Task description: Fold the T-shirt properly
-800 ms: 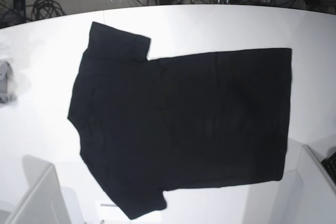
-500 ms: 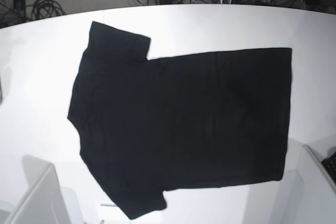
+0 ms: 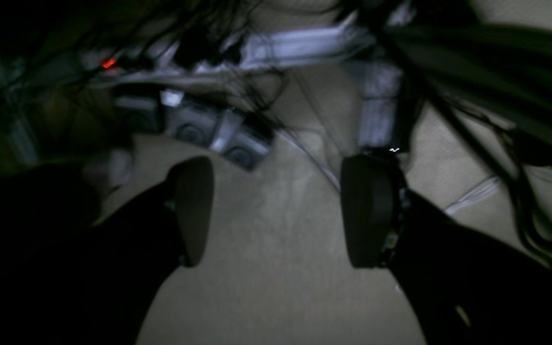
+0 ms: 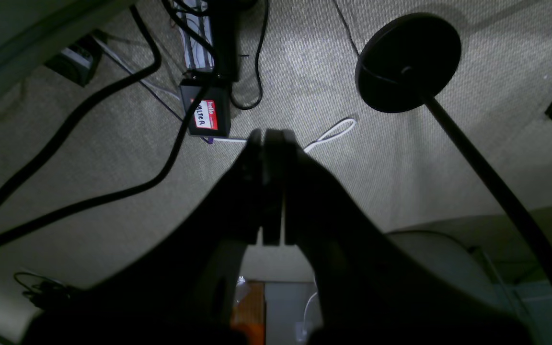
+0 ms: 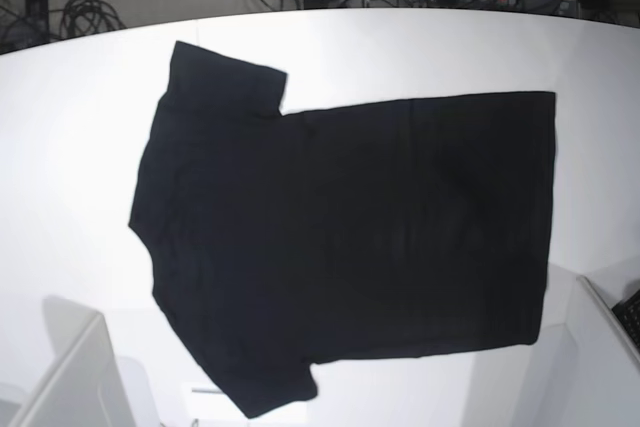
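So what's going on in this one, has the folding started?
Not yet. The black T-shirt lies spread flat and unfolded on the white table, with nothing touching it. Both arms are off the table, their wrist cameras facing the floor: the left tool is open and empty, the right tool is shut on nothing.

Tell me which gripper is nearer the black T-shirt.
Right, probably. Both hang over floor. The right gripper is on the side where a sleeve reaches toward the far edge; the left gripper is on the hem side, where the T-shirt lies farther in.
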`<state>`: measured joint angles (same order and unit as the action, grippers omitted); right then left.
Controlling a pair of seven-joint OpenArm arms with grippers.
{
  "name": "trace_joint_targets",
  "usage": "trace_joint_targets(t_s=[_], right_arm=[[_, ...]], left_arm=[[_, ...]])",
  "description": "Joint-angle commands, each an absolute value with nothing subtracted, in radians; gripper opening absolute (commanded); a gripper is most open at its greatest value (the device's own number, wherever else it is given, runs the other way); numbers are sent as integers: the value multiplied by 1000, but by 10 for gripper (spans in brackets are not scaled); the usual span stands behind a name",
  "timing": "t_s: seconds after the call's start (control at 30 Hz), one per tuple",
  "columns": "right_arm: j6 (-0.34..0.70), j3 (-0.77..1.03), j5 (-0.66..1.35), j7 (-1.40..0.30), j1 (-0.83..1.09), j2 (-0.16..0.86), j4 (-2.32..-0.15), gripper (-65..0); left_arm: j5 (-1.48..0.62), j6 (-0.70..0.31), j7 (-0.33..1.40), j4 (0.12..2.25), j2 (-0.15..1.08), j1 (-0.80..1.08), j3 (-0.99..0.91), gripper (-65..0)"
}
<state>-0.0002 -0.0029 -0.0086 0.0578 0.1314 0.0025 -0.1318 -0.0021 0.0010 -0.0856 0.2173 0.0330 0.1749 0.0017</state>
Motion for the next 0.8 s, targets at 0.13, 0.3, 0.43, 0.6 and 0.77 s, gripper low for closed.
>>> trace_joint_targets(t_s=[0.13, 0.3, 0.43, 0.6, 0.77], right_arm=[[-4, -4, -12, 58, 136, 7, -133, -650], [-4, -4, -12, 58, 134, 7, -133, -650], [-4, -4, -12, 58, 134, 7, -133, -650], [-4, -4, -12, 61, 134, 7, -133, -650], [-4, 4, -7, 59, 159, 8, -189, -650]], left_arm=[[-5, 5, -104, 217, 39, 185, -5, -530], [-7, 5, -104, 217, 39, 185, -7, -650], [-7, 5, -102, 217, 41, 185, -7, -650], [-7, 5, -104, 217, 42, 185, 1, -650], [4, 5, -105, 225, 42, 196, 4, -650]])
